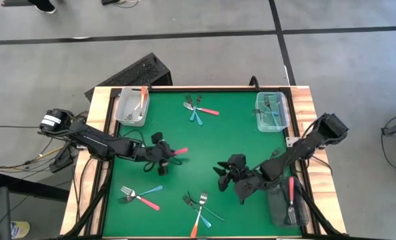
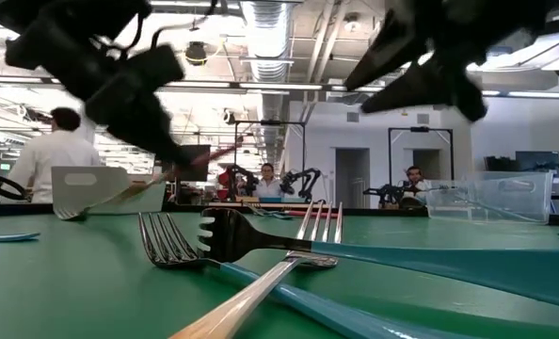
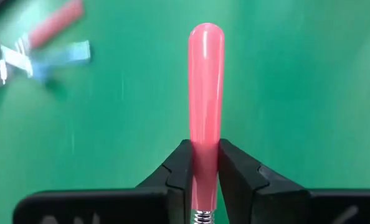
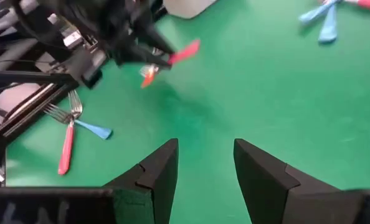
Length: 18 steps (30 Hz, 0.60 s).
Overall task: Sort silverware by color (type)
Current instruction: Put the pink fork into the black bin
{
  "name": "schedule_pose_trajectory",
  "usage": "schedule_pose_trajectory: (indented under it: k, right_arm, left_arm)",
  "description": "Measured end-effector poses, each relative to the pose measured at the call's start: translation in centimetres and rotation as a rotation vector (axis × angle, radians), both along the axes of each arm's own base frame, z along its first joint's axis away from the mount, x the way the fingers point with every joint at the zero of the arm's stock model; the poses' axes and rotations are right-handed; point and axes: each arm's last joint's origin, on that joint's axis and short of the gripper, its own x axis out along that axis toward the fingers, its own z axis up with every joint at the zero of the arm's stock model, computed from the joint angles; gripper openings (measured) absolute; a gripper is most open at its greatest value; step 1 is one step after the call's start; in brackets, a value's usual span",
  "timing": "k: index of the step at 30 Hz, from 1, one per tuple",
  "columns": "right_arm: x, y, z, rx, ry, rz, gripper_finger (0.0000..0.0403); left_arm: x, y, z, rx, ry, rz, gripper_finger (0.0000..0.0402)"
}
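Left claw (image 1: 166, 155) is clamped on your pink-red fork (image 3: 205, 87) near the desk (image 1: 238, 143) centre, handle toward 3 o'clock, likely for binning, while right claw (image 4: 203, 163) moves, jaws apart.

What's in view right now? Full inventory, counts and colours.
Held fork: one, pink-red, in the left gripper.
Loose forks: three groups on the mat in the high view; top centre pink-red and teal; lower left pink-red and teal; bottom centre orange and teal.
Clear bins: two; left bin holds orange, right bin holds teal.
Dark bin: one, lower right, pink-red fork inside.
Table: green mat, wooden edges.
Left gripper: shut on held fork.
Right gripper: open, empty.
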Motion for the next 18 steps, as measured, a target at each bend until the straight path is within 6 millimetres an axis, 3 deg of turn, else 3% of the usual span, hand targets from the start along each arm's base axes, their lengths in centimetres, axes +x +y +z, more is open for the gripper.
schedule_pose_trajectory:
  k: [3, 6, 11, 18]
  right_arm:
    - [1.6, 0.5, -2.0, -0.037, -0.029, 0.019, 0.0180]
    - [3.1, 0.7, -2.6, -0.095, -0.109, 0.033, 0.0180]
    - [4.8, 0.6, -2.1, -0.214, -0.216, 0.080, 0.0180]
    - [5.5, -0.1, -0.7, -0.352, -0.273, 0.099, 0.0180]
  left_arm:
    - [0.9, -0.2, 1.2, 0.013, -0.141, -0.045, 0.0042]
    - [1.6, -0.5, 2.4, 0.025, -0.261, -0.129, 0.0045]
    - [2.2, -0.8, 4.3, -0.008, -0.457, -0.201, 0.0046]
    - [2.4, -1.3, 6.5, -0.051, -0.685, -0.240, 0.0047]
